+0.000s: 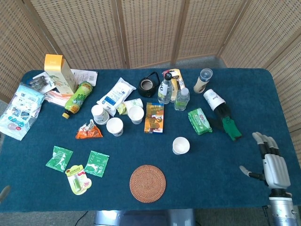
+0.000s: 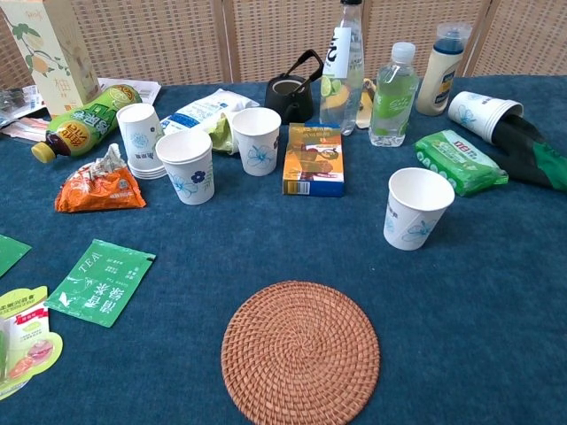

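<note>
My right hand [image 1: 272,162] hovers open over the table's front right corner, fingers spread and pointing away from me, holding nothing. Nearest to it lies a green and black glove [image 1: 229,126] with a tipped paper cup [image 1: 214,99] at its far end. A lone white paper cup [image 1: 180,145] [image 2: 416,208] stands upright near the middle. In front of that cup lies a round woven coaster [image 1: 147,183] [image 2: 300,351]. Only a grey sliver [image 1: 3,191] shows at the front left edge, perhaps my left hand. The chest view shows neither hand.
On the blue table [image 1: 221,183] lie a green wipes pack [image 1: 200,120], an orange box [image 2: 312,158], bottles [image 2: 392,82], a black teapot [image 2: 291,91], several paper cups [image 2: 186,166], a snack bag [image 2: 99,186], green tea sachets [image 2: 99,282] and a yellow carton [image 1: 59,73].
</note>
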Available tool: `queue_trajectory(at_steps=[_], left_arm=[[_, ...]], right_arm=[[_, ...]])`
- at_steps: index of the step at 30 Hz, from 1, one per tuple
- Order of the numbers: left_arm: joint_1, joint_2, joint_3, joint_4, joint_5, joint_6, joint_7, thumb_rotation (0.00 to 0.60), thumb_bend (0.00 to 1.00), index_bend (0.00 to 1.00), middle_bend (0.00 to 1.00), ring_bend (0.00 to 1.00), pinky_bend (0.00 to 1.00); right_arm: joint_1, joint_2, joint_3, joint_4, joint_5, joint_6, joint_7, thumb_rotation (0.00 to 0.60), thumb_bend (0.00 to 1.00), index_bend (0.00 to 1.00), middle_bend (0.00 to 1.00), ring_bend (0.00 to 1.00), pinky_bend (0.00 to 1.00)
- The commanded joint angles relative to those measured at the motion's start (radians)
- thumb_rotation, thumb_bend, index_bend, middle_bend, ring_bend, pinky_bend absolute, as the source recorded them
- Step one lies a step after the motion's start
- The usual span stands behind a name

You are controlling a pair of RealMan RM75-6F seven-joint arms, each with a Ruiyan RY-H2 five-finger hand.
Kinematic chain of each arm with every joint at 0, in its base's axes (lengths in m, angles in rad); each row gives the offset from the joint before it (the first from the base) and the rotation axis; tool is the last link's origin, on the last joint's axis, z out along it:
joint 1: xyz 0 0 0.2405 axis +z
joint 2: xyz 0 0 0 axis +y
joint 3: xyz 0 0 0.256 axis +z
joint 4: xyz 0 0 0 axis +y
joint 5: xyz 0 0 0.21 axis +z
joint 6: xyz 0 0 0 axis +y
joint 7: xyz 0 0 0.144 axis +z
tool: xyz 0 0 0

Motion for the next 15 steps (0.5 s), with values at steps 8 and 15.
queue_trajectory(at_steps=[8,15], left_arm=[[0.003,0.003,-0.001,0.006,0.003,0.01,-0.019,0.6,0.33,0.0,0.0,0.0,0.0],[0.002,0.008,0.0,0.009,0.003,0.009,-0.032,0.6,0.33,0.0,0.0,0.0,0.0]], right_arm=[[0.099,-0.148,-0.043,0.187,-0.11,-0.115,0.246,0.6,0.04,0.0,0.0,0.0,0.02],[0.133,-0.224,-0.028,0.238,-0.09,-0.138,0.308,0.6,0.04,0.0,0.0,0.0,0.02]])
